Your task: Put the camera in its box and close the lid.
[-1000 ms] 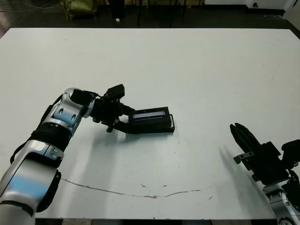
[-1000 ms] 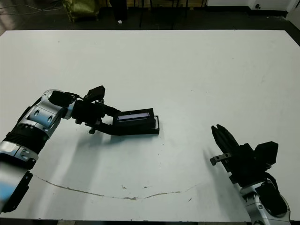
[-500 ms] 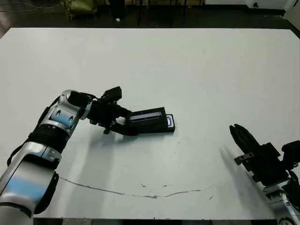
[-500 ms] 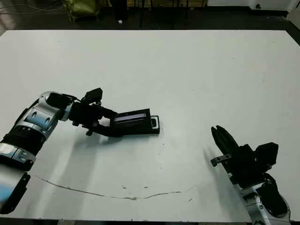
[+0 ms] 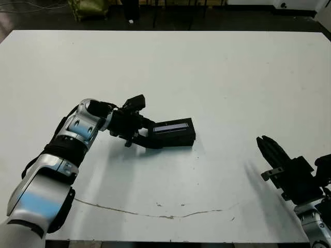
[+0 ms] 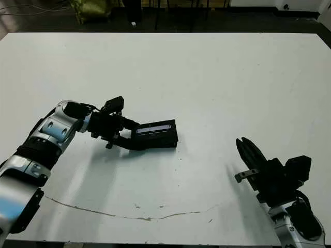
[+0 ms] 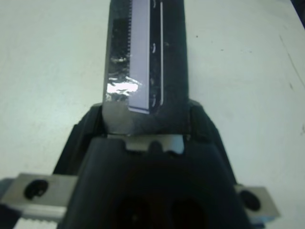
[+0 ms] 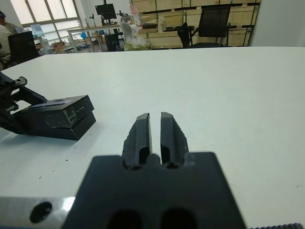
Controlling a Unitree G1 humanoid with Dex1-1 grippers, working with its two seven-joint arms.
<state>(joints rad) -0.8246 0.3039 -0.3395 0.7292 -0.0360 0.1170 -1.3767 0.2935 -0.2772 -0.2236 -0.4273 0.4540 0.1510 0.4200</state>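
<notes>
- Here the lid (image 5: 174,127), black with a pale shiny strip along its top, lies over the box (image 5: 176,139) left of the white bench's (image 5: 217,77) middle, the two stacked as one dark block.
- The left end effector (image 5: 146,135) meets the near end of that block; in the left wrist view its two black fingers (image 7: 86,129) flank the lid's end and clamp it.
- From the right wrist view the lid looks seated on the box, its far corner slightly offset from the box edge below.
- The camera cannot be seen; whether it lies inside is not visible.
- The right end effector (image 5: 270,150) hovers low over the bench near its right front corner, well apart from the box, its fingers (image 8: 142,131) pressed nearly together and holding nothing.
- A thin dark crack line (image 5: 155,213) runs across the bench's front edge area.
</notes>
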